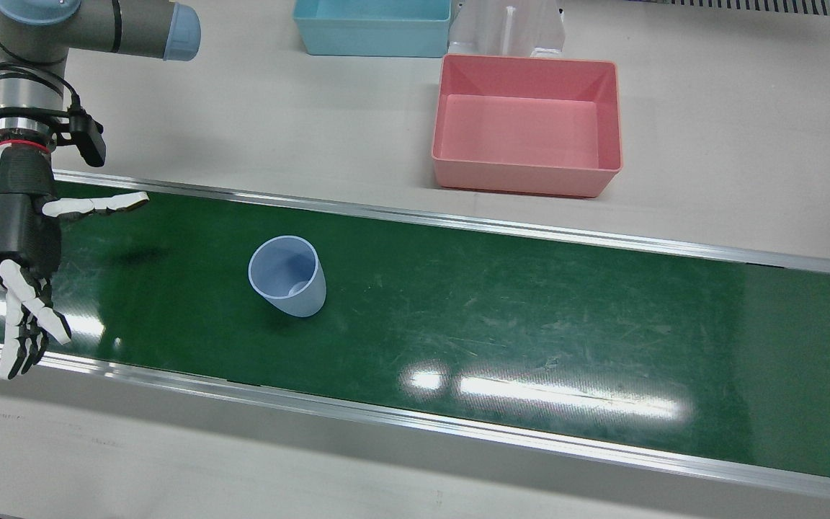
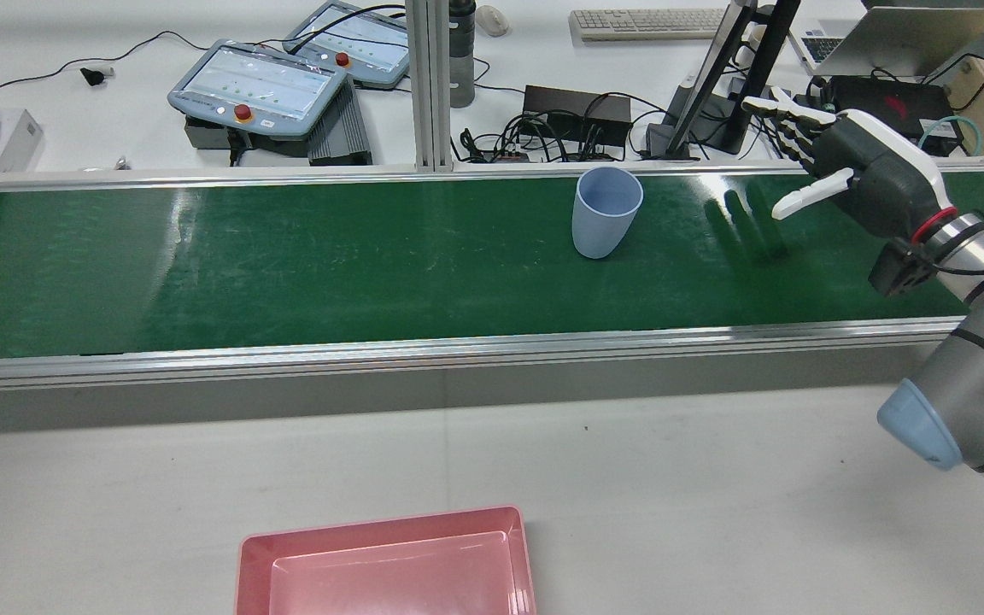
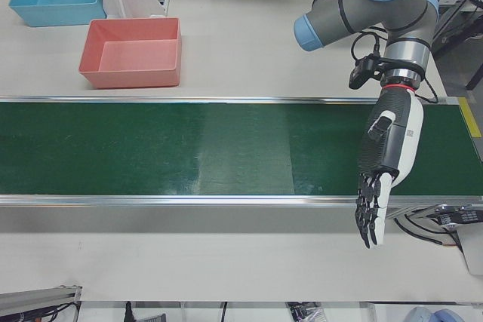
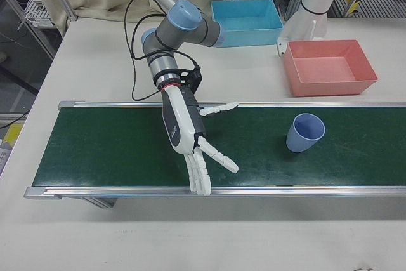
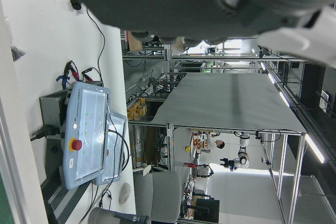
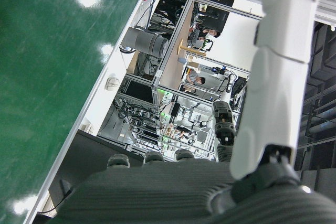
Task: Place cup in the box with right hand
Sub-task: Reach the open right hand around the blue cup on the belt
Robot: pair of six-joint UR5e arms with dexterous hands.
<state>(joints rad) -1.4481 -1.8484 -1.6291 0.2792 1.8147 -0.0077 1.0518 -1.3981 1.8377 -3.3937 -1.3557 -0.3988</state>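
Approach step: right hand point(image 1: 19, 238) spread, empty, well apart from upright cup point(image 1: 287, 276) on belt point(image 1: 530, 317). Next: reach, enclose cup, then carry to pink box point(image 1: 527, 122).

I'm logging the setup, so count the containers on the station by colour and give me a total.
Pink: 1, the open pink plastic box
Blue: 2, the open light blue plastic bin and the upright pale blue plastic cup
Total: 3

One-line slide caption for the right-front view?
Open right hand hovers over the green conveyor belt, apart from the upright blue cup; pink box waits beyond.
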